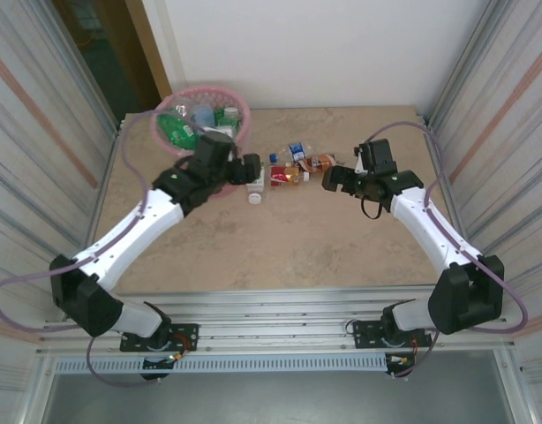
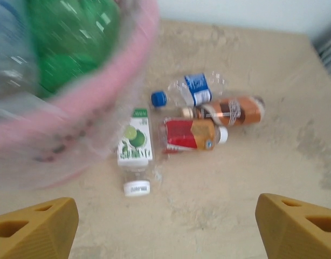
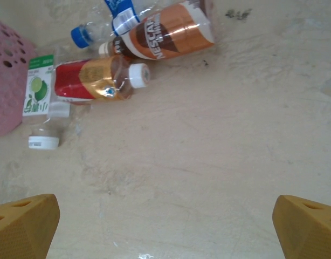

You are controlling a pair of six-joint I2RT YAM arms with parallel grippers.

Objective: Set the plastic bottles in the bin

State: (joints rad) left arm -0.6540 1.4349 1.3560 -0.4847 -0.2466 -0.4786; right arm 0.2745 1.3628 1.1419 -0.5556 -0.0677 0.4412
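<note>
The pink lattice bin (image 1: 200, 89) stands at the far left corner of the table and holds several plastic bottles, green (image 2: 74, 38) and clear ones among them. Just right of it on the table lie a lime-label bottle with a white cap (image 2: 135, 145), a red-and-orange one (image 2: 190, 135), a brown one (image 3: 165, 32) and a clear blue-capped one (image 2: 190, 90). My left gripper (image 1: 250, 170) hangs beside the bin's rim (image 2: 101, 91), above the lime-label bottle, open and empty. My right gripper (image 1: 334, 179) hovers right of the brown bottle, open, over bare table (image 3: 165, 226).
Corrugated metal walls (image 1: 492, 132) close in both sides of the beige table (image 1: 280, 247). A metal rail (image 1: 280, 309) with the arm bases runs along the near edge. The bin's lattice wall (image 3: 6, 81) is close to the lime-label bottle.
</note>
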